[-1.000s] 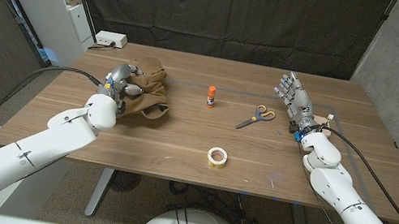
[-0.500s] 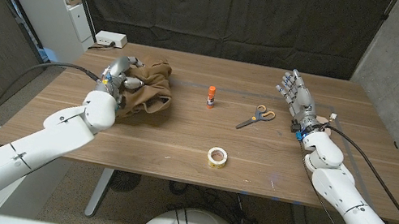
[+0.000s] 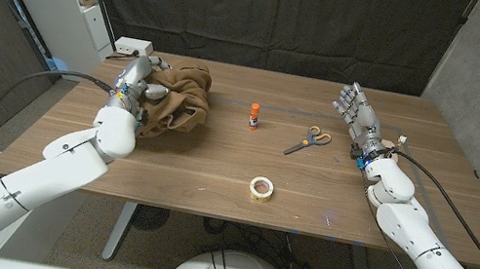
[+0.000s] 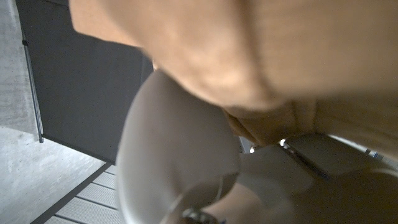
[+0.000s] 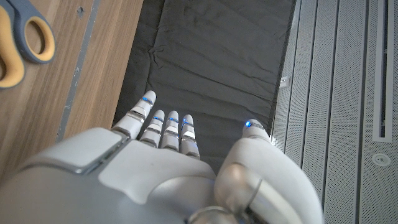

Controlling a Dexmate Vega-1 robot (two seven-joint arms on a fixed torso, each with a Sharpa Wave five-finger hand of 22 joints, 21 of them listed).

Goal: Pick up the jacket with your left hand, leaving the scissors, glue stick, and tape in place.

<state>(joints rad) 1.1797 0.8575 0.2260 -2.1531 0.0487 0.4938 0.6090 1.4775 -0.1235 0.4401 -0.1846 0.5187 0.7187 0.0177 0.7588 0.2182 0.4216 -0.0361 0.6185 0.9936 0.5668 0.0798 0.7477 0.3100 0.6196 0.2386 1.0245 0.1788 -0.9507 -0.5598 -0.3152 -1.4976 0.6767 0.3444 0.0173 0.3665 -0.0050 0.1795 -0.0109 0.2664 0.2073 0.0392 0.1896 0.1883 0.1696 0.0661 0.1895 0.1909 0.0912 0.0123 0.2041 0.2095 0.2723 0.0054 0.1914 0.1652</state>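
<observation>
Your left hand point(image 3: 134, 84) has moved up over the bench point(image 3: 213, 174) with the jacket point(image 3: 178, 102) bunched higher, fingers gripping the cloth at far left. Right hand point(image 3: 355, 118) holds nothing, fingers apart. Scissors point(image 3: 307, 140), glue point(image 3: 253, 114), tape point(image 3: 260, 189) lie well apart.

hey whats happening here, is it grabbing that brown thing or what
Yes. The robot's left hand grips the brown jacket at the table's left side, bunching the cloth up; part of it looks raised, though some may rest on the wood. The right hand waits with its fingers apart, holding nothing. The glue stick, scissors and tape sit untouched mid-table.
</observation>
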